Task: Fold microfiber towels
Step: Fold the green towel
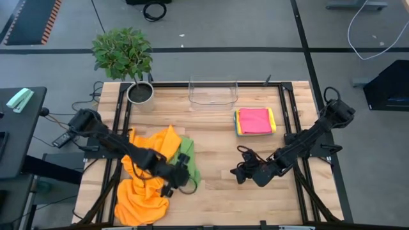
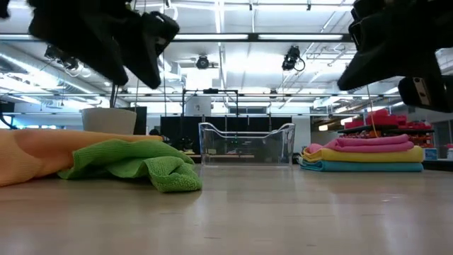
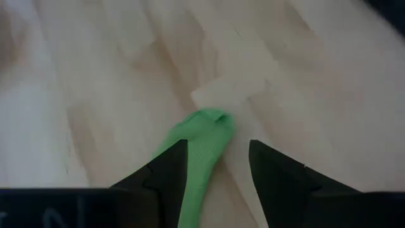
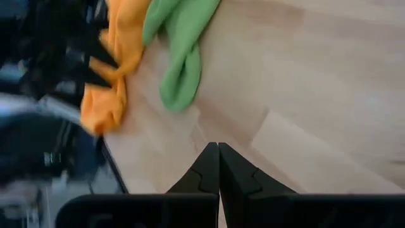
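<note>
While my left gripper [image 3: 218, 166] hangs over the green towel [image 3: 199, 152], its fingers stand partly apart; a green corner lies between them but I can't tell whether either finger actually touches or pinches it. Wrist view cuts off the rest of the cloth under my own housing. From above, that gripper [image 1: 181, 174] sits over the green towel [image 1: 187, 156] at the front-left of the table [image 1: 217, 137], and my arm hides most of the cloth's near edge.

Right gripper [image 4: 218, 166]: fingers pressed together, nothing between them, bare wood below. It hovers front-centre-right [image 1: 241, 172], well apart from the loose towels.

Low view: green towel [image 2: 141, 164] lies crumpled on the wood, edges rolled under, shape hard to read. Orange towels [image 2: 42, 154] bunch behind and beside it, running out of the picture's left edge. Both grippers show as dark shapes at the top left and top right there, fingertips visible.

High view: orange towels [image 1: 144, 182] sprawl in a heap, touching the green one; how many are in the pile I can't tell, arm covers the middle.

Farther back, right side: folded stack [image 1: 255, 121], pink on top, yellow and blue edges showing beneath; anything deeper in the stack is hidden. Clear plastic bin [image 1: 213, 91] stands at the rear centre, near the stack. Potted plant [image 1: 124, 54] at the rear-left corner.
</note>
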Controlling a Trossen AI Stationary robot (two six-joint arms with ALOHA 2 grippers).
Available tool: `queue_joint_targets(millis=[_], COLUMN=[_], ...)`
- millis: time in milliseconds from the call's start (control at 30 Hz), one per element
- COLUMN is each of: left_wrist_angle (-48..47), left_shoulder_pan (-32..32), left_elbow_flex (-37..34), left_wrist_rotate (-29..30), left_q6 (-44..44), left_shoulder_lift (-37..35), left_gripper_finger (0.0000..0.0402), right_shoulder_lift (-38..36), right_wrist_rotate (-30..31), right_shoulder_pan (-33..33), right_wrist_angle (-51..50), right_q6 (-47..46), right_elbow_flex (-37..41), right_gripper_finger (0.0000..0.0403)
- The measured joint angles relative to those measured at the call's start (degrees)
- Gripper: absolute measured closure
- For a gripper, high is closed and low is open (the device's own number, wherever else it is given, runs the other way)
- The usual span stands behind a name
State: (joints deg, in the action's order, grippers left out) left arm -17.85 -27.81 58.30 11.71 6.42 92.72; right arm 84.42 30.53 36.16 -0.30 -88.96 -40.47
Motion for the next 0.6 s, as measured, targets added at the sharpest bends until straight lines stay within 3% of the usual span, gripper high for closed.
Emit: queue_joint_targets(millis=[267, 433, 600], left_wrist_angle=[6.8, 6.3, 2.8], left_shoulder_pan=[-0.3, -0.4, 0.0], left_elbow_flex=[1.5, 6.1, 11.1], left_wrist_rotate=[2.2, 1.0, -0.5], left_q6=[4.0, 6.7, 4.0], left_shoulder_lift=[10.5, 15.8, 19.8], left_gripper_finger=[0.0218, 0.0219, 0.0225], right_shoulder_lift=[-0.3, -0.3, -0.3], right_wrist_rotate=[-8.4, -10.1, -12.5], right_shoulder_pan=[1.2, 1.5, 1.5], right_wrist_angle=[-0.2, -0.5, -1.2], right_q6=[8.7, 11.5, 13.7], right_elbow_flex=[0.0, 0.0, 0.0], right_gripper_finger=[0.0397, 0.0397, 0.0397])
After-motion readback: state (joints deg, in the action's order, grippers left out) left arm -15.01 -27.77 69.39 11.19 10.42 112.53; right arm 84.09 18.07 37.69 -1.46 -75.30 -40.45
